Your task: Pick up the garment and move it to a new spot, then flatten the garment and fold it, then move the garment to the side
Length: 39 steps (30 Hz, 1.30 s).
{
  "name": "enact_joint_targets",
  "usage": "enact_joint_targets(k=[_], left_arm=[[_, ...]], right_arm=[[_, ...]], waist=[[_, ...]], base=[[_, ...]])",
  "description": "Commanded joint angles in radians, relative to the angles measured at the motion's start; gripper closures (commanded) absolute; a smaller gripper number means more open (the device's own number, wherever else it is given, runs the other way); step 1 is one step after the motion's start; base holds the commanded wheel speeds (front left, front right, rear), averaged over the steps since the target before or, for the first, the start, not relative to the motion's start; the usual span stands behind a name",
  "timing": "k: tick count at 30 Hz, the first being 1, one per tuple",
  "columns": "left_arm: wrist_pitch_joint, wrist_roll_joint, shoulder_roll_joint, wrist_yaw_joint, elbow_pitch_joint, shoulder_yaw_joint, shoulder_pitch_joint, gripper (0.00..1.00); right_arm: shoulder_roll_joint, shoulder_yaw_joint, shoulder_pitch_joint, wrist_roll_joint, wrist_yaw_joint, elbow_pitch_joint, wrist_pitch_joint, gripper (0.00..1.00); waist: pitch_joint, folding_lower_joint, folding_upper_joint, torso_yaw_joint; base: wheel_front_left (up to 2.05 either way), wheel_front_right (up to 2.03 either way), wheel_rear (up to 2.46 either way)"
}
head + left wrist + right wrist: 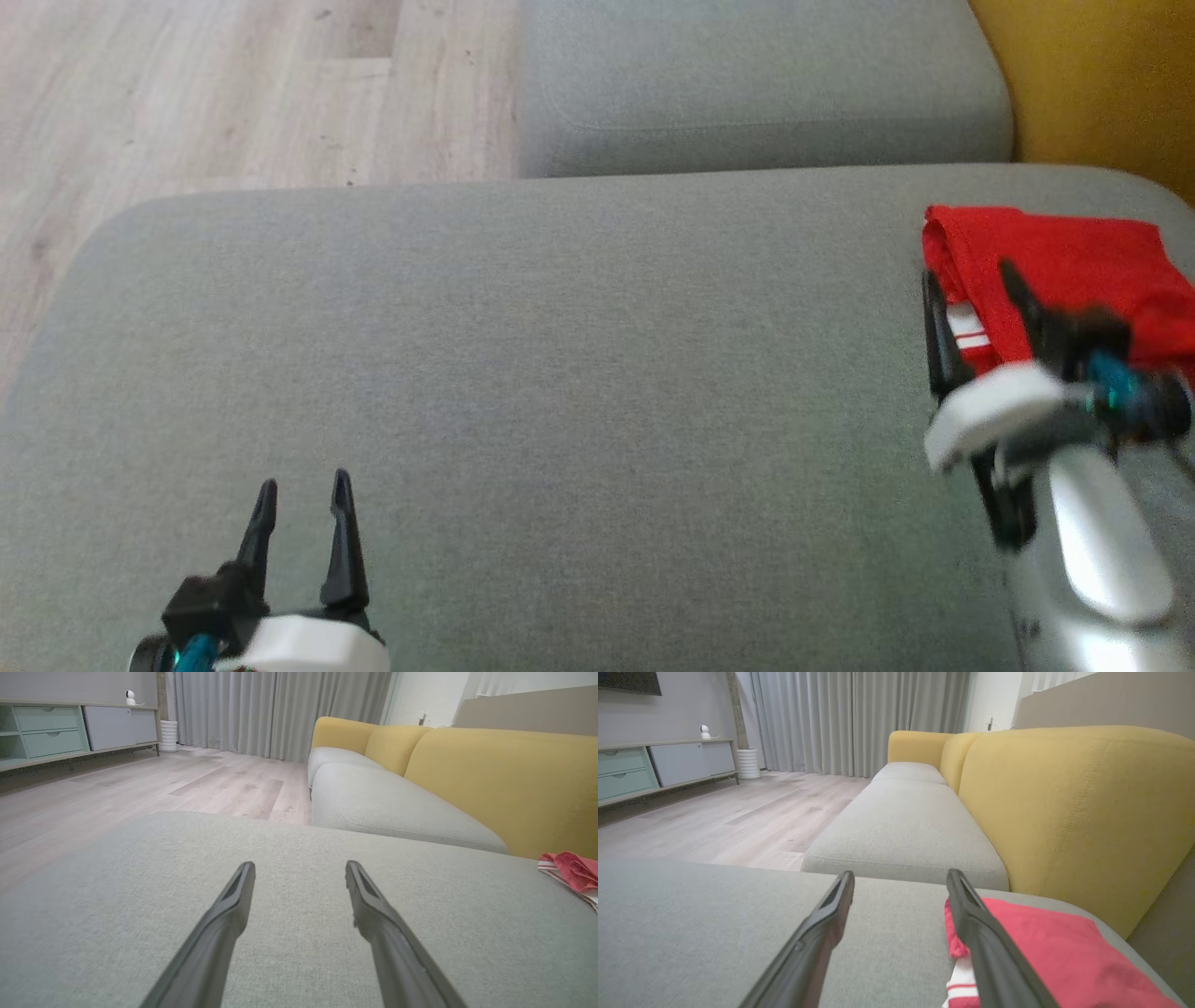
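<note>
Both finger pairs wide, empty. We log garment at cushion's R end, its L edge below right fingers; left fingers well apart, so R arm nearer.

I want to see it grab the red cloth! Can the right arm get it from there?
Probably yes. The right gripper is open at the edge of the cloth, with one finger above it and the other above the cushion. Nothing lies between gripper and cloth.

Head camera: steeply down onto seat cushion. Wrist cameras: low along it, facing curtains (garment in all three).
</note>
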Motion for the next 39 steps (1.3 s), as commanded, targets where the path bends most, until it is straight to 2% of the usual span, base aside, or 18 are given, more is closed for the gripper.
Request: enact_joint_targets(k=[1, 5, 9, 15, 22, 39], left_arm=[[-0.007, -0.008, 0.017, 0.011, -0.027, 0.041, -0.029, 0.0], [-0.008, -0.013, 0.011, 0.016, -0.029, 0.036, 0.004, 0.0], [-0.004, -0.017, 0.005, 0.01, -0.027, 0.016, 0.03, 0.0], [-0.006, -0.03, -0.012, -0.011, -0.017, -0.005, 0.046, 0.0], [-0.009, -0.043, -0.025, -0.027, -0.001, -0.012, 0.048, 0.0], [0.003, -0.056, -0.022, -0.029, -0.003, -0.023, 0.05, 0.0]], right_arm=[[0.015, 0.016, 0.02, -0.019, -0.001, -0.059, -0.028, 0.0], [0.035, -0.018, 0.161, -0.027, -0.001, -0.142, -0.075, 0.0], [0.037, 0.007, 0.313, 0.055, -0.001, -0.242, -0.111, 0.0], [0.037, 0.06, 0.429, 0.117, -0.001, -0.314, -0.125, 0.0], [0.037, 0.095, 0.488, 0.147, -0.001, -0.335, -0.135, 0.0], [0.037, 0.081, 0.507, 0.142, -0.001, -0.335, -0.14, 0.0]], waist=[[-0.014, 0.0003, -0.0001, 0.014], [-0.028, 0.0003, -0.0001, 0.029], [-0.04, 0.0003, -0.0001, 0.04], [-0.056, 0.0003, -0.0001, 0.035], [-0.069, 0.0003, -0.0001, 0.027], [-0.074, 0.0003, -0.0001, 0.031]], base=[[0.0, 0.0, 0.0], [0.0, 0.0, 0.0], [0.0, 0.0, 0.0], [0.0, 0.0, 0.0], [0.0, 0.0, 0.0], [0.0, 0.0, 0.0]])
